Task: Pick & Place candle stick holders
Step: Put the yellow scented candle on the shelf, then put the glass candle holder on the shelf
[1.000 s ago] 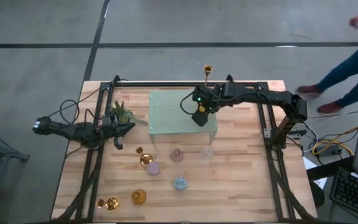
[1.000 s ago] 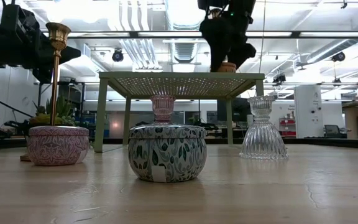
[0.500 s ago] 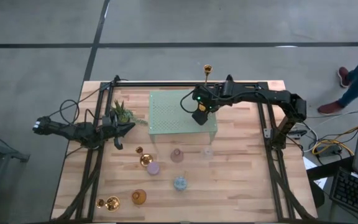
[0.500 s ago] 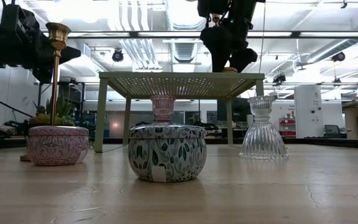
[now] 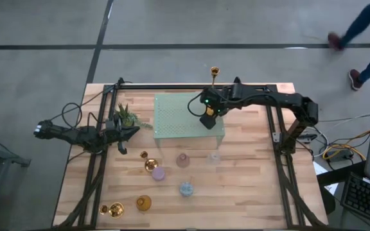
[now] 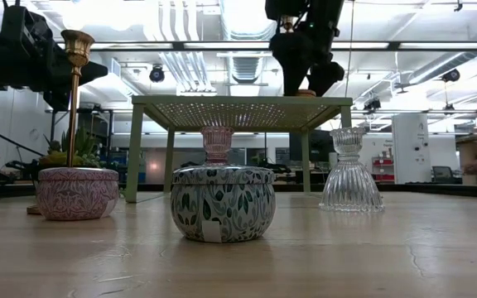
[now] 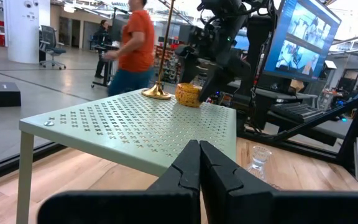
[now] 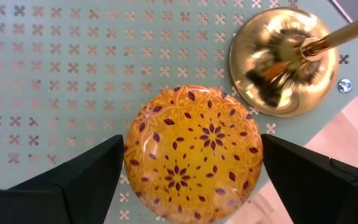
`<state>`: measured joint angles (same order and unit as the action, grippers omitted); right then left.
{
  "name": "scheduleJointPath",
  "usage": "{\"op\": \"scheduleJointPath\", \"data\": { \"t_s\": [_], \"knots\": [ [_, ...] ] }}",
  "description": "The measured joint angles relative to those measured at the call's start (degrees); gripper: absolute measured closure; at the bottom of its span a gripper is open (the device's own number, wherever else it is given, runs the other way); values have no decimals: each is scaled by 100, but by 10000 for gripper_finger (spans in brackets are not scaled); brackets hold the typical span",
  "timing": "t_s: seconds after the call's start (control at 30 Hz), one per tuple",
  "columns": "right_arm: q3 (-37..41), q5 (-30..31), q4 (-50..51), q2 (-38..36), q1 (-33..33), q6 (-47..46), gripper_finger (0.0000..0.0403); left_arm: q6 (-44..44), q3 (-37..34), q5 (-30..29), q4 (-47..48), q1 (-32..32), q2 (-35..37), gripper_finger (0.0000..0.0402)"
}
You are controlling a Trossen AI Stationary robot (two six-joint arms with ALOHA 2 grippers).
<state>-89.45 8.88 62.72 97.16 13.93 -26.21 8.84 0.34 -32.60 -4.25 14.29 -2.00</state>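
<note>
Bright ceiling lights backlight the low view; a walking person (image 5: 358, 32) blurs.

person (image 5: 358, 32) cut off by high view's edge, gold candlestick (image 8: 284, 56) top out of frame in the wrist views

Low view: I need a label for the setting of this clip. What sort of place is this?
Probably a robotics lab or workshop: exposed ceiling ducts and strip lights, a bare concrete floor around the wooden table, and monitors beside the rig.

A small green potted plant (image 5: 125, 117) is sitting on the wooden slatted table (image 5: 249, 192), just beside the pale green perforated metal stand (image 5: 178, 119).
</note>
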Motion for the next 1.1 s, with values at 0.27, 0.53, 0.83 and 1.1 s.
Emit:
{"op": "scheduleJointPath", "data": {
  "t_s": [0.27,0.53,0.83,1.1],
  "knots": [
    [-371,-37,320,-273,-5,45,35,0,0,-2,0,2,0,399],
    [-526,-319,596,-644,-562,1,35,-2,0,-1,0,2,0,399],
    [-331,311,603,-629,-2319,-807,35,-1,0,-1,0,0,0,399],
    [489,1606,69,-629,-3862,-2445,35,0,0,-1,0,1,0,399]
  ]
}}
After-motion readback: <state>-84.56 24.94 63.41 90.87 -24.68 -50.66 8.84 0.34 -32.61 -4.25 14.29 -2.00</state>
